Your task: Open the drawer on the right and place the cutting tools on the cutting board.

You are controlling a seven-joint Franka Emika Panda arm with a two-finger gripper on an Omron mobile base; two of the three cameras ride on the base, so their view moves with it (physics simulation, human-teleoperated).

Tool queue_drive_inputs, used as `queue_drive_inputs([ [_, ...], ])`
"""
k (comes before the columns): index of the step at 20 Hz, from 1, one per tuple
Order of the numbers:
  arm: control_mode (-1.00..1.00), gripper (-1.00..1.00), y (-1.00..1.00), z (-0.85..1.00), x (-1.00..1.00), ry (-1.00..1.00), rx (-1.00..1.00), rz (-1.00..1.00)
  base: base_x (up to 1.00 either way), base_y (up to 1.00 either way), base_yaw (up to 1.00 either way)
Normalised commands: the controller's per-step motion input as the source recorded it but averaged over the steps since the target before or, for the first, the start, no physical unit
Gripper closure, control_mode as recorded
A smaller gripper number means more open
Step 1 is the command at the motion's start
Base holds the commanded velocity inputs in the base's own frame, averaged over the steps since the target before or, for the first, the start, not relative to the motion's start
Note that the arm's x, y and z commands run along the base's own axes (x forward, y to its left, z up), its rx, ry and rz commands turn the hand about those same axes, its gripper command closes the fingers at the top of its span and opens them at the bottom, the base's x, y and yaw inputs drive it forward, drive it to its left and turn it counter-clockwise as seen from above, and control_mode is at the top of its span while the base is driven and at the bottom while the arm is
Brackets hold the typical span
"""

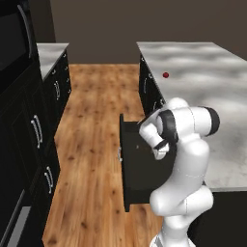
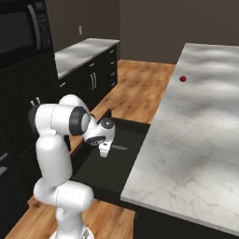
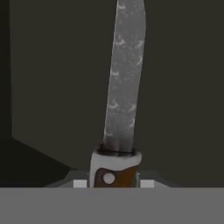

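The knife [image 3: 123, 87] has a long grey speckled blade and a brown handle with 1 silver rivet. The fingers [image 3: 113, 183] pinch its handle inside the open black drawer [image 2: 100, 172].

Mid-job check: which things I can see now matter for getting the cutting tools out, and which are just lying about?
Part of the job:
- drawer, pulled open
- knife, brown handle between the fingers
- gripper, down in the drawer

Just lying about:
- red ball on the island counter
- microwave
- far cabinets
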Motion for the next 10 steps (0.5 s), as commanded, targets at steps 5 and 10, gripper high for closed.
queue_drive_inputs([
  [5, -1.0, 1.0, -0.01, 1.0, -0.06, -0.02, -0.01, -0.09, 0.0, 0.0, 0.0],
  [10, -1.0, 1.0, 0.03, 1.0, -0.01, 0.13, -0.13, -0.06, 0.0, 0.0, 0.0],
])
